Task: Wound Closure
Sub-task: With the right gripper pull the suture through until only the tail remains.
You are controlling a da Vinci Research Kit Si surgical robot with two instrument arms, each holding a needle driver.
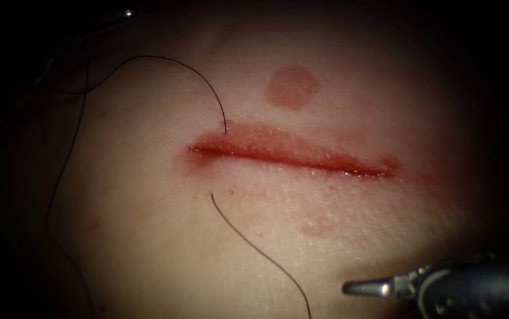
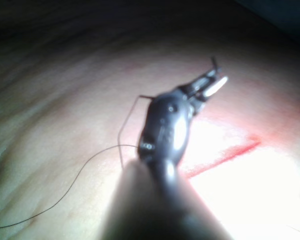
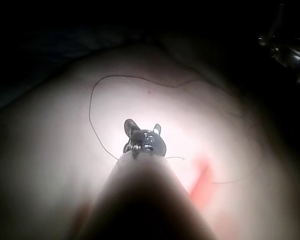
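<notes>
Where the tissue (image 1: pixel 148 236) lies under the endoscope: thread (image 1: pixel 65 159) looping at 9 o'clock, entering beside the cut (image 1: pixel 290 155) at its left end; left tool (image 2: pixel 212 82) fingers closed on the needle; right tool (image 1: pixel 364 287) at 5 o'clock, fingers spread open, empty.

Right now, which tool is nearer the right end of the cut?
Right. The right tool sits below the cut, near its right end; the left tool is far off at the upper left, beyond the cut's left end.
</notes>
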